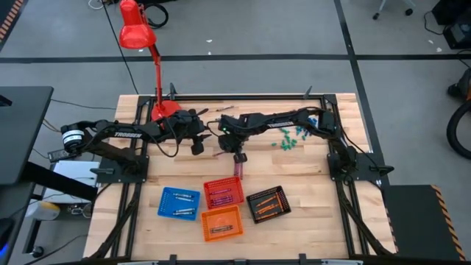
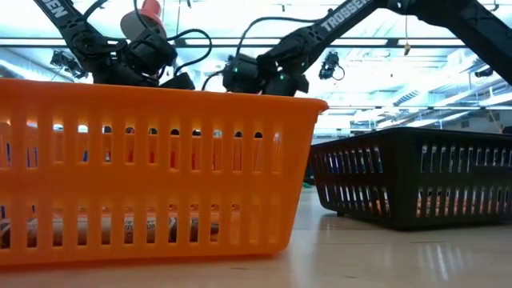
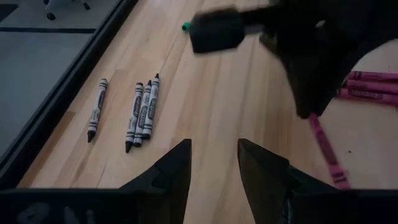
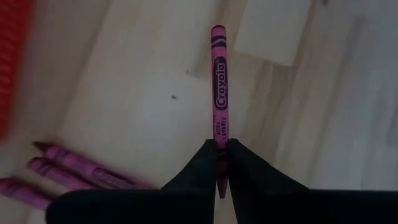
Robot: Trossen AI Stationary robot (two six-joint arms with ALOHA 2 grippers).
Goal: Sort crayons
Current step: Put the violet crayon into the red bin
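My right gripper (image 4: 219, 163) pinches a magenta crayon (image 4: 219, 87) by its end at table centre. I judge sorting is mid-carry; next, the red tray (image 1: 223, 193) at six o'clock. My left gripper (image 3: 212, 168) waits, fingers apart, near grey crayons (image 3: 142, 112).

Magenta crayon (image 4: 219, 93) with black lettering. Grey crayons (image 3: 142, 113) with black tips and dark print. Blue tray (image 1: 179, 203), red tray (image 1: 223, 193), orange tray (image 1: 221, 224), black tray (image 1: 268, 204), all slotted. Pale wood-grain bench (image 1: 309, 165). Red lamp (image 1: 135, 29).
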